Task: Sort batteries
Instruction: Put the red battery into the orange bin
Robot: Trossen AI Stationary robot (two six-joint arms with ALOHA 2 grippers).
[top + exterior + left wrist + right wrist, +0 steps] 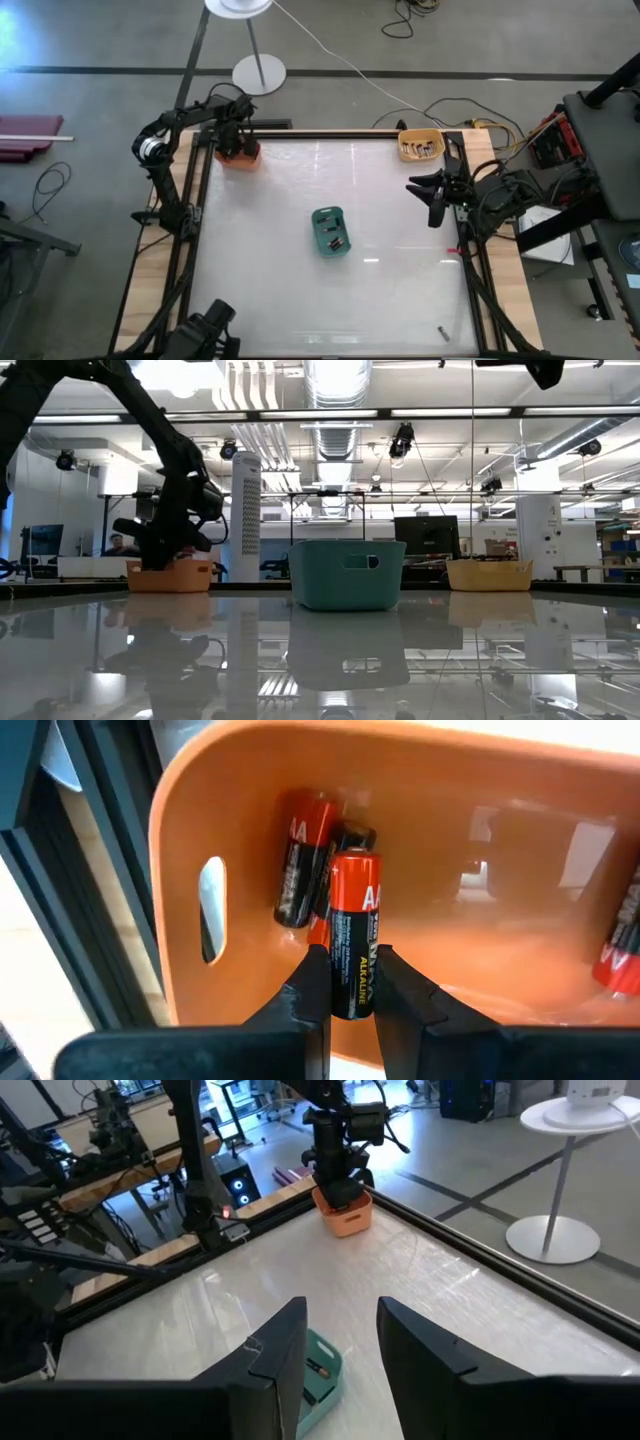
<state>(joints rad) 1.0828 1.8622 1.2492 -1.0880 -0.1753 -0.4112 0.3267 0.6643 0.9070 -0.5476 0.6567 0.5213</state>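
My left gripper (238, 140) hangs over the orange bin (241, 157) at the table's far left corner, shut on a red-and-black AA battery (353, 935). More AA batteries (302, 860) lie on that bin's floor. A teal bin (330, 231) at the table's middle holds several batteries. A yellow bin (420, 146) at the far right holds more. One loose battery (441, 331) lies near the front right corner. My right gripper (433, 192) waits open at the right edge, holding nothing. My left gripper pinches the AA battery's black end (350, 995) between its two fingers, which reach down into the orange bin from above. The battery's length runs across the fingers, its red end pointing sideways. Whether that end touches the floor I cannot tell.
A dark frame rail (320, 132) runs around the white table top. Cables (500, 130) and gear lie beyond the right edge, and a white lamp stand (259, 72) stands behind the far edge. Bare table surface lies between the three bins.
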